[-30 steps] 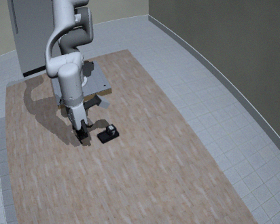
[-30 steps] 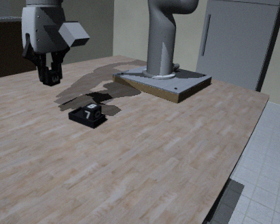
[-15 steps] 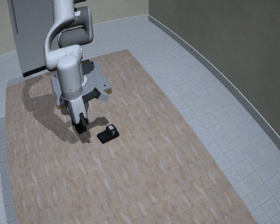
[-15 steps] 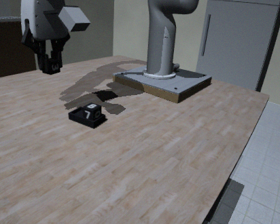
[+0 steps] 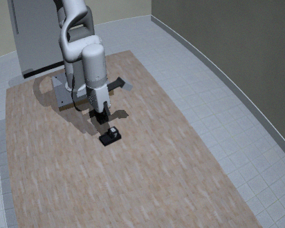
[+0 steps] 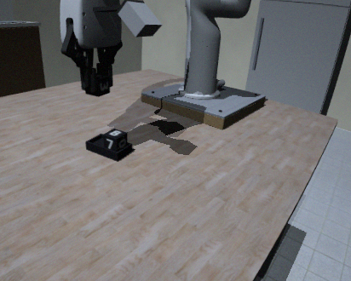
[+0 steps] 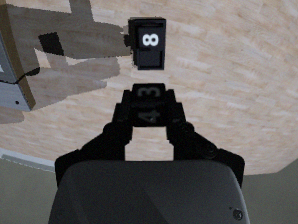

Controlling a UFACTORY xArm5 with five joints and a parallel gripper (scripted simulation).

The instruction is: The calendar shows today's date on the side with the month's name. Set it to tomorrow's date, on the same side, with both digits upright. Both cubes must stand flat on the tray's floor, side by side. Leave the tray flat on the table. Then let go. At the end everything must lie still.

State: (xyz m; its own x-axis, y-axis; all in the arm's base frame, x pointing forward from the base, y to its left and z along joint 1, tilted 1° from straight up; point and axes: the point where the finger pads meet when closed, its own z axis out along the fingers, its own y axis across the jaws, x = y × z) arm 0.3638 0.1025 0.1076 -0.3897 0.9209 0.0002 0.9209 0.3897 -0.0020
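The black tray (image 5: 105, 141) (image 6: 100, 151) (image 7: 164, 61) lies flat on the table. One black cube (image 5: 113, 131) (image 6: 116, 140) (image 7: 150, 39) stands in one half of it, with an 8 on top; in the exterior view an upright 7 shows on one side and a dim round digit on another. The tray's other half is vacant. My gripper (image 5: 102, 117) (image 6: 97, 81) (image 7: 149, 100) is shut on the second black cube (image 6: 100, 89) (image 7: 149, 118), above the table and off to the tray's robot-base side. The wrist view shows a 3 and a 4 on this cube, both turned sideways. Its other faces are hidden.
The robot's base plate (image 5: 64, 95) (image 6: 239, 103) stands on the table behind the tray. A grey block (image 6: 137, 19) sticks out from the arm near the gripper. The arm's shadow falls on the table between base and tray.
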